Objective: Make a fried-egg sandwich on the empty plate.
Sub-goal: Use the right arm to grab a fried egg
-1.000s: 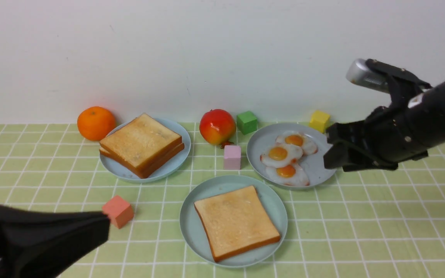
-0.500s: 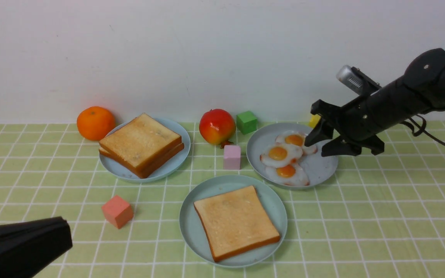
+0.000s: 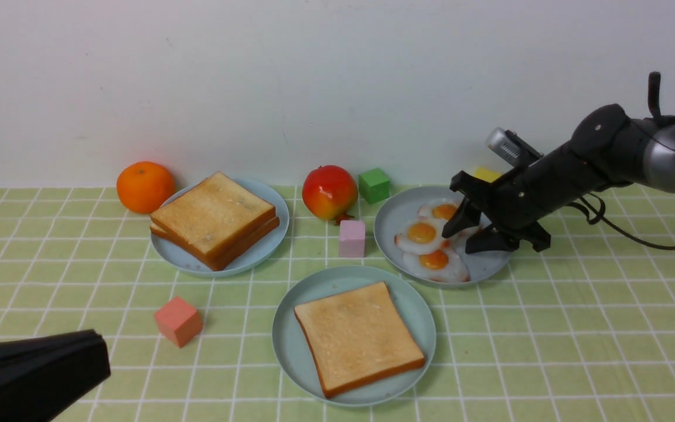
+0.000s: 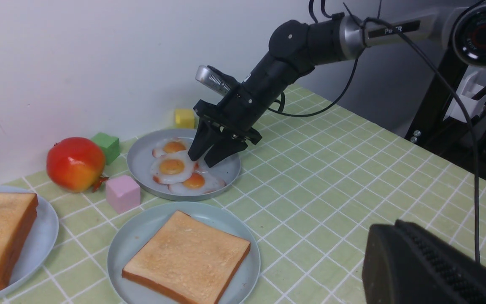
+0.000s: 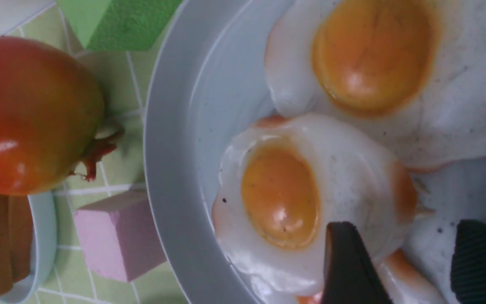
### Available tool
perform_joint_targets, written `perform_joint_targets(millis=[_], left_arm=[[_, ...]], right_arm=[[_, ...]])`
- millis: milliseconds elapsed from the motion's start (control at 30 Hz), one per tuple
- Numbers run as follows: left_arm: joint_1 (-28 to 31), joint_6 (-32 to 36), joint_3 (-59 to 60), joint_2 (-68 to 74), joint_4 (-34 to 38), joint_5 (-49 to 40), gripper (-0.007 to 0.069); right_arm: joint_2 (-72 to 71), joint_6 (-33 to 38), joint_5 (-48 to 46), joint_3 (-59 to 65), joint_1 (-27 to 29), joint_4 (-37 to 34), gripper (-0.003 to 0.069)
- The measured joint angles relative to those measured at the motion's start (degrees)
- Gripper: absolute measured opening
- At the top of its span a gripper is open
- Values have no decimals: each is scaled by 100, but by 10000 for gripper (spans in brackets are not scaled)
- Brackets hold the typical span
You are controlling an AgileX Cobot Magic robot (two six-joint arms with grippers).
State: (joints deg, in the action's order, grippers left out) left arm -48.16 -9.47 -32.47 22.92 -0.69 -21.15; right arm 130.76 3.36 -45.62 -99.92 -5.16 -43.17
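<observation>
At the lower centre of the front view, the mint plate (image 3: 290, 357) carries a single toast slice (image 3: 358, 337). At centre right the right gripper (image 3: 462, 239) hangs with its jaws apart over the fried eggs (image 3: 422, 233) on the speckled plate (image 3: 493, 262), and the left gripper (image 3: 33, 375) is a dark shape in the lower left corner with its jaws shut. The left wrist view shows those spread jaws just above the eggs' edge, well apart from the toast slice, and the right wrist view shows one black fingertip (image 5: 350, 270) over an egg's edge and the other over bare plate.
</observation>
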Motion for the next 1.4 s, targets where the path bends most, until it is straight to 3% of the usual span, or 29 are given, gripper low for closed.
perform_joint_targets(millis=[433,667,833,1100,1267,1400], left_arm=[[0,0,0,0,0,0,-13],[0,0,0,6,5,0,-13],[0,0,11,6,5,0,-13],[0,0,11,6,5,0,-13],[0,0,11,6,5,0,-13],[0,0,11,6,5,0,-13]], right_arm=[[183,140,380,-84,0,-580,358],[264,631,430,-90,1,-1025,352],[295,726,445,-90,13,-1153,284],[213,888,92,-90,221,-1325,76],[-68,1059,-230,-85,420,-1165,77],[-593,1317,-1032,-81,573,-1012,77]])
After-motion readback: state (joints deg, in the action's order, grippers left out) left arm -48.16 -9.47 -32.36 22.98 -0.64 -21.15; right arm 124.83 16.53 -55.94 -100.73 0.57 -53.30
